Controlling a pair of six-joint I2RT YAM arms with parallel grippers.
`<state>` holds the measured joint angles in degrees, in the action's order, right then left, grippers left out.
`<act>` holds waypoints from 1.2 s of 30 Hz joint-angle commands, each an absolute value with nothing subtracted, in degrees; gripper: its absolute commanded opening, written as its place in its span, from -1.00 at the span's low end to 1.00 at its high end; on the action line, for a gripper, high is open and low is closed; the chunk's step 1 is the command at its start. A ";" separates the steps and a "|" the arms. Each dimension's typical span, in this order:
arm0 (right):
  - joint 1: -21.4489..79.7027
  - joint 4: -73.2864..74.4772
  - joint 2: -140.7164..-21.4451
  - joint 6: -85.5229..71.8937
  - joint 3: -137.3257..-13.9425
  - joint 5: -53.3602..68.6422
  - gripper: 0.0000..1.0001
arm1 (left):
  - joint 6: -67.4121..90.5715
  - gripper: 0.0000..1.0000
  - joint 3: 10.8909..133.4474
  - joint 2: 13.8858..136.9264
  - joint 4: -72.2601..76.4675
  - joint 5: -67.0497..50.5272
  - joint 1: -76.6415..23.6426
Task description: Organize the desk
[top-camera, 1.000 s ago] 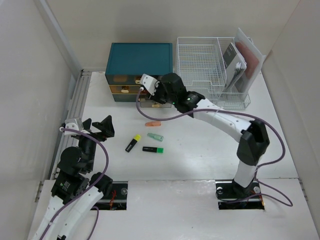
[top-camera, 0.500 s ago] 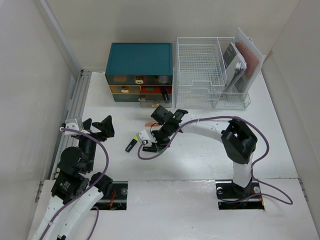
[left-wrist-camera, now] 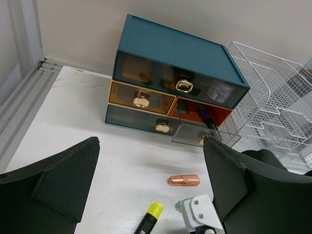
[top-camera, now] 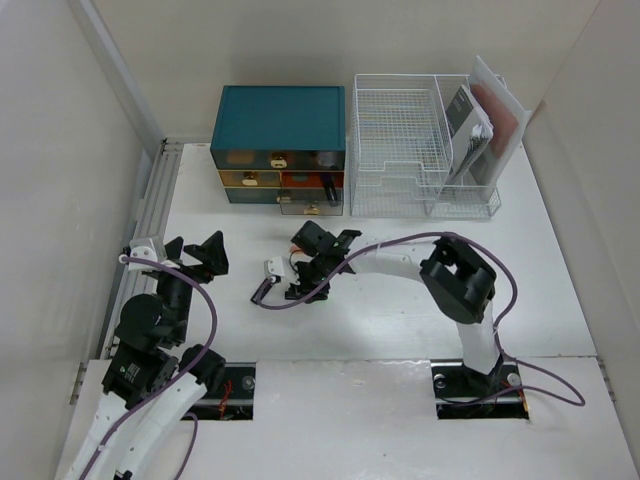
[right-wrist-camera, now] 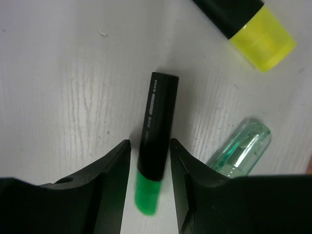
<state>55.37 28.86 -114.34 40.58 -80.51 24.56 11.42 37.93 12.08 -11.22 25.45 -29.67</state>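
Observation:
The white desk [top-camera: 400, 310] bears loose items at its middle. My right gripper [top-camera: 297, 290] is down on the desk, open. In the right wrist view my right gripper [right-wrist-camera: 149, 142] straddles a black highlighter with a green cap [right-wrist-camera: 157, 131], and a thin gap shows on its left side. A yellow-capped highlighter [right-wrist-camera: 248, 19] and a clear teal cap [right-wrist-camera: 241, 148] lie beside it. My left gripper [top-camera: 195, 255] is open and empty at the left. In its wrist view my left gripper [left-wrist-camera: 151, 195] looks at a copper capsule [left-wrist-camera: 184, 180] and the yellow highlighter [left-wrist-camera: 150, 218].
A teal drawer box [top-camera: 280, 115] stands at the back, its lower right clear drawer [left-wrist-camera: 207, 134] pulled out. A white wire-mesh rack [top-camera: 400, 130] with papers stands to its right. Walls close in on both sides.
My right arm has swung from the drawer box down to the desk, and its fingers now straddle the green highlighter. The left arm has not moved.

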 commanded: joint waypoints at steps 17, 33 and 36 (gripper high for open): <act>55.55 23.74 -111.90 37.00 -84.29 13.90 -0.92 | 10.81 0.69 37.79 10.63 -9.84 24.87 -29.97; 55.55 -5.35 -99.22 33.40 -78.93 -25.62 -1.00 | 10.81 0.69 37.79 11.16 -9.32 24.87 -29.97; 55.55 -9.48 -100.63 32.61 -79.63 -31.36 -1.00 | 10.81 0.69 37.79 11.16 -9.32 24.87 -29.97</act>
<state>55.33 -1.06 -99.46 34.11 -79.66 -20.91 11.42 37.93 11.22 -11.42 25.43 -29.67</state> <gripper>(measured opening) 0.369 0.850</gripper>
